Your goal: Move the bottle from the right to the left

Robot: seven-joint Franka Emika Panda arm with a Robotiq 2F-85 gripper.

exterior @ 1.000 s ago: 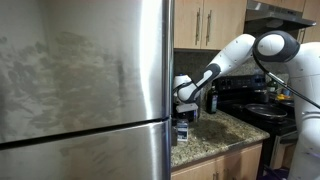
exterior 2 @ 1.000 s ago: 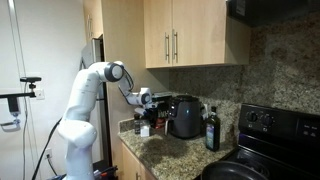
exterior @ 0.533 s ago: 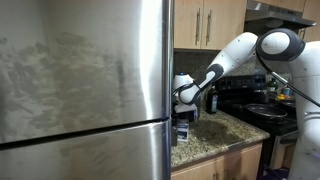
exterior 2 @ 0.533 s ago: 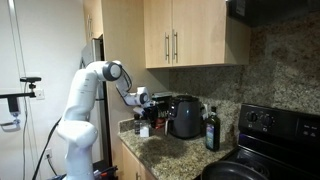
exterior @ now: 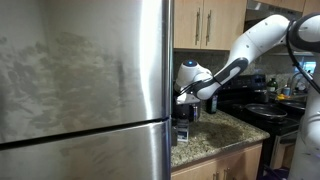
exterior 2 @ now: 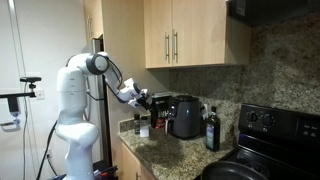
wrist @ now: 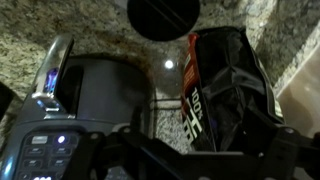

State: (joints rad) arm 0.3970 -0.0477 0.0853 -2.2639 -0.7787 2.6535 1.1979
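Note:
The small whitish bottle (exterior: pixel 181 128) stands on the granite counter just beside the fridge's edge; it also shows low at the counter's near end (exterior 2: pixel 142 127). My gripper (exterior: pixel 186 98) hangs a short way above it, apart from it, and appears in front of the black appliance (exterior 2: pixel 140 98). In the wrist view the gripper (wrist: pixel 185 160) is a dark frame along the bottom, jaws spread wide with the black appliance and a black bag showing between them. I cannot make out the bottle in the wrist view.
A boxy black appliance (exterior 2: pixel 183 115) stands behind the bottle, also seen in the wrist view (wrist: pixel 60 100). A black bag printed "100%" (wrist: pixel 225 85) lies on the counter. A tall dark bottle (exterior 2: pixel 211 128) and a stove (exterior 2: pixel 275 135) stand further along. The steel fridge (exterior: pixel 85 90) walls one side.
The gripper has opened, let go of the bottle and risen off it. The arm has swung upward. The bottle stays on the counter.

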